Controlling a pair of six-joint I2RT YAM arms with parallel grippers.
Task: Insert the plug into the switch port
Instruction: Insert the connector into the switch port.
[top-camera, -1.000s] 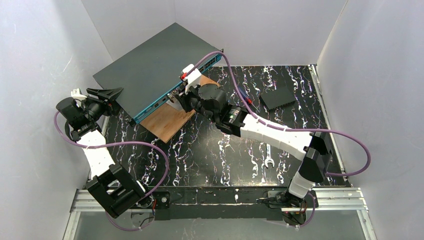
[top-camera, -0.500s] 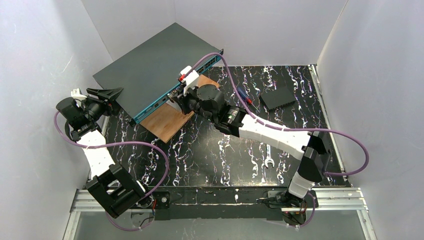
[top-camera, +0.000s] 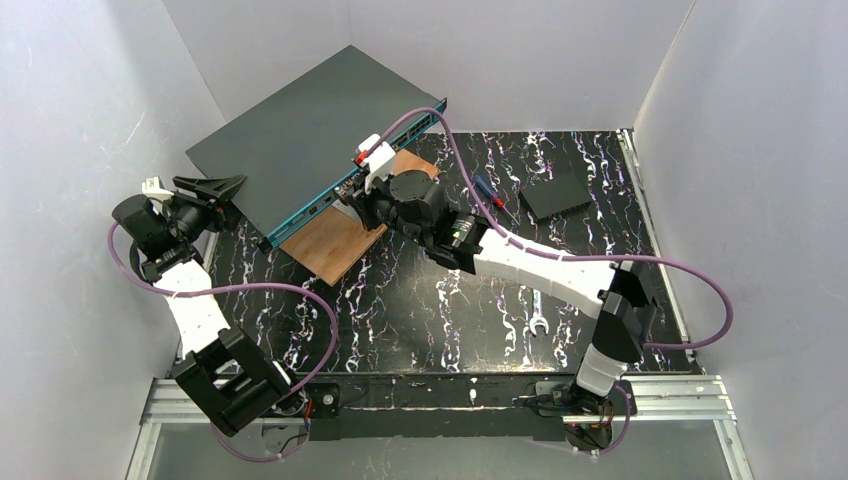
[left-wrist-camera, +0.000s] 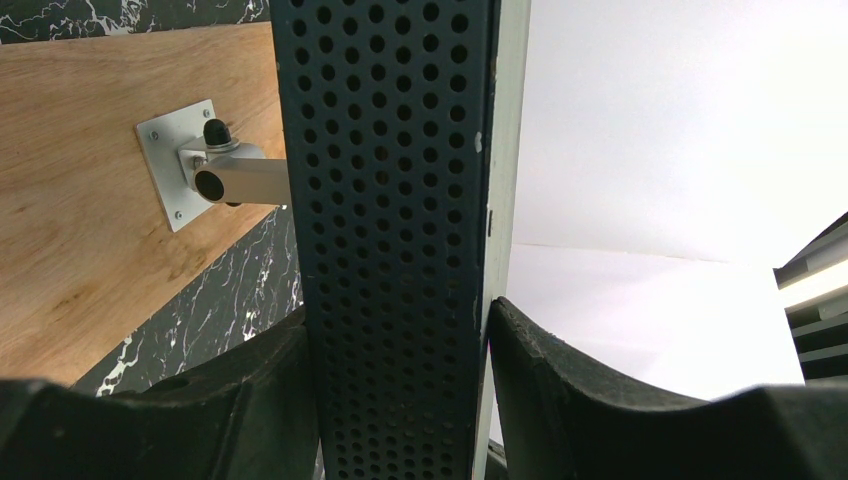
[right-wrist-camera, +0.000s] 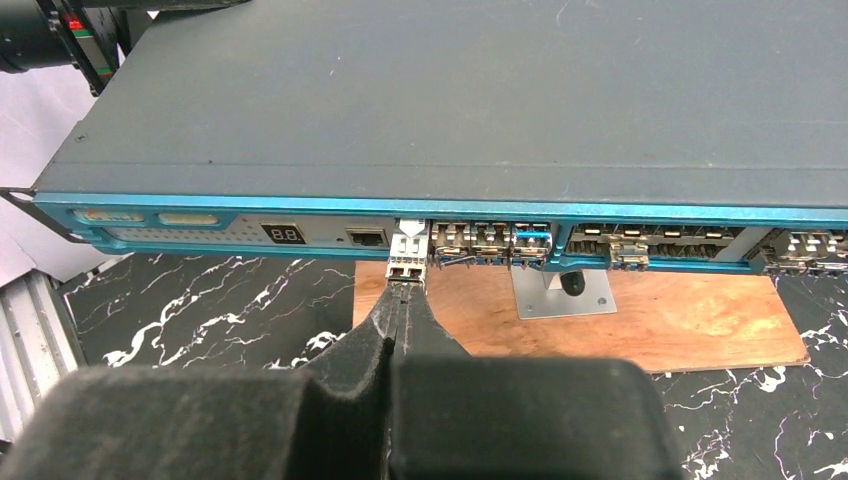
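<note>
The right pincer (right-wrist-camera: 403, 292) is squeezing its two fingers (right-wrist-camera: 372, 335) tight together, with no gap between them. Its tips are touching the back end of the plug (right-wrist-camera: 406, 252), in the middle of the right wrist view. I cannot tell if they are pinching a thin bit of the plug or only pushing on it.

The plug is sitting at the blue-green front edge of the switch (right-wrist-camera: 450, 100). It is just to the right of a small number screen (right-wrist-camera: 283, 234) and just to the left of a row of little ports (right-wrist-camera: 490, 240). Part of the plug is sticking out of the front.

The left pincer (left-wrist-camera: 398, 320) is standing about half open, with the holey side of the switch between its fingers. Both fingers are touching that side, so it is holding the box. In the top view this is happening at the left of the frame, and the switch is lying in the upper left middle. The switch's front edge is hanging over a wooden board (right-wrist-camera: 680, 310) that is lying on the black table (right-wrist-camera: 200, 310).

I think the robot is doing the push-in step, and the job is looking almost done. The next move is calling for a small, straight push toward the switch, so the plug is going all the way in. The left pincer should be holding the box steady while that is happening. A crooked push could be jamming the plug.
</note>
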